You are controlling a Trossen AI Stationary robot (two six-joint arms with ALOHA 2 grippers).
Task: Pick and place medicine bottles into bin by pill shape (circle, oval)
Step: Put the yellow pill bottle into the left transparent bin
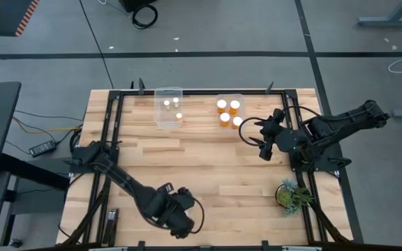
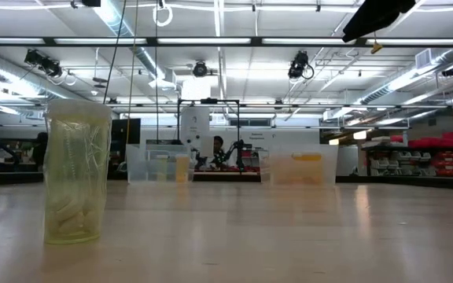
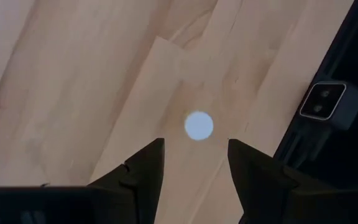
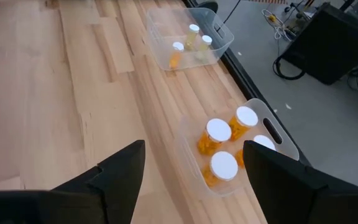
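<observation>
**Q:** What lies on the desk point(image 1: 208, 164), left to right?

**A:** Pale wood planks in a black frame. At the near left, the left gripper point(image 1: 181, 222) hangs low over the boards, fingers point(image 3: 143, 168) released, above a white-capped bottle point(image 3: 199, 126) that stands below them untouched. At the far edge a clear left bin point(image 1: 168, 107) holds three narrow bottles point(image 1: 174, 107). Just right of it, the right bin point(image 1: 229, 110) holds four wider amber ones point(image 1: 228, 111). Further right, the right gripper point(image 1: 259, 139) hovers beside that bin, fingers point(image 4: 114, 174) spread and empty. A potted plant point(image 1: 290, 194) sits at the near right corner.

**Q:** And the room?

**A:** Grey concrete floor point(image 1: 257, 42) crossed by dark lines and cables point(image 1: 144, 14); a power brick point(image 1: 42, 148) lies left of the desk. From desk level, a clear cup-like container point(image 2: 75, 170) stands close at left, the two bins show far across the boards, and beyond them stretches a hall of strip lights point(image 2: 219, 41), shelving point(image 2: 427, 157) and a seated person point(image 2: 219, 149).
</observation>
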